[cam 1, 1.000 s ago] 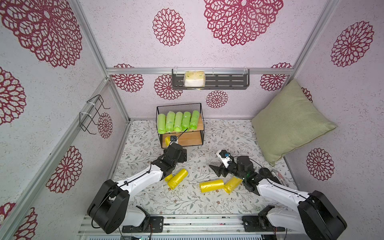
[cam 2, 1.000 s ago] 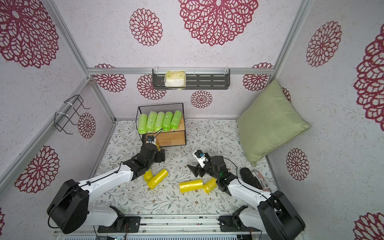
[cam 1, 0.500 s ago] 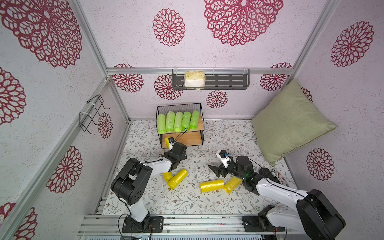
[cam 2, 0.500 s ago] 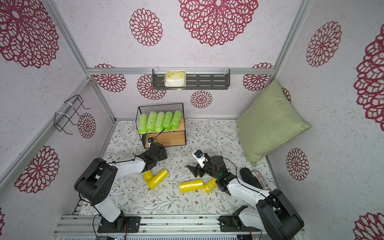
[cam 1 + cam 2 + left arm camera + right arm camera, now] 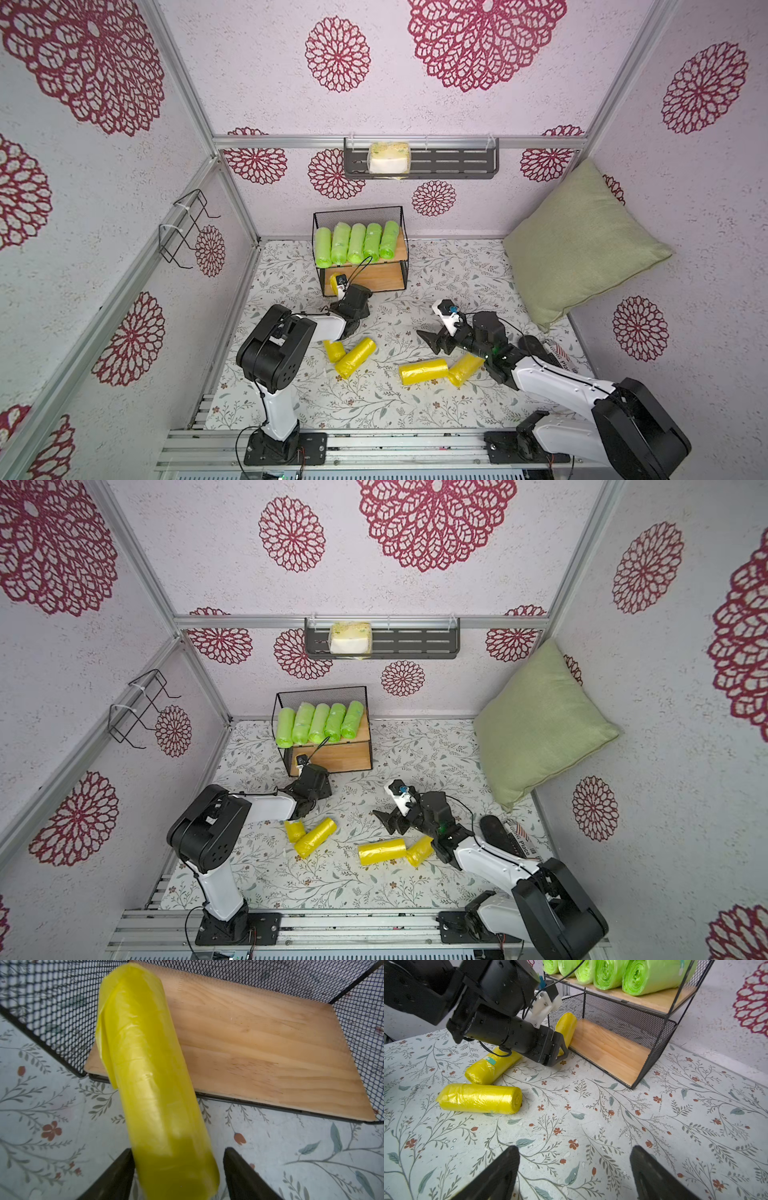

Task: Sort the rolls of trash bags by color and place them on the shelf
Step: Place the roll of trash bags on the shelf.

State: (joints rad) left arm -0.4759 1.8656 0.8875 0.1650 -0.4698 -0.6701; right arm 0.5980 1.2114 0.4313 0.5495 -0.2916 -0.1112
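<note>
Against the right wall we see a green cushion (image 5: 582,245) leaning, well apart from the work. At the back of the flowered table (image 5: 374,399) stands the shelf (image 5: 357,216), with five green rolls (image 5: 356,243) side by side on its upper tier. One yellow roll (image 5: 149,1076) lies tilted, its far end on the front corner of the lower board (image 5: 259,1047), beside the mesh side. The left gripper (image 5: 178,1149) straddles its near end. One finger touches and a sliver of gap shows at the other, so we cannot tell whether it grips. The right gripper (image 5: 574,1147) hangs wide open and empty above the table, and the left arm (image 5: 500,1028) reaches in at the left front of the shelf. Four loose yellow rolls (image 5: 423,371) lie in front, one partly under each arm.
</note>
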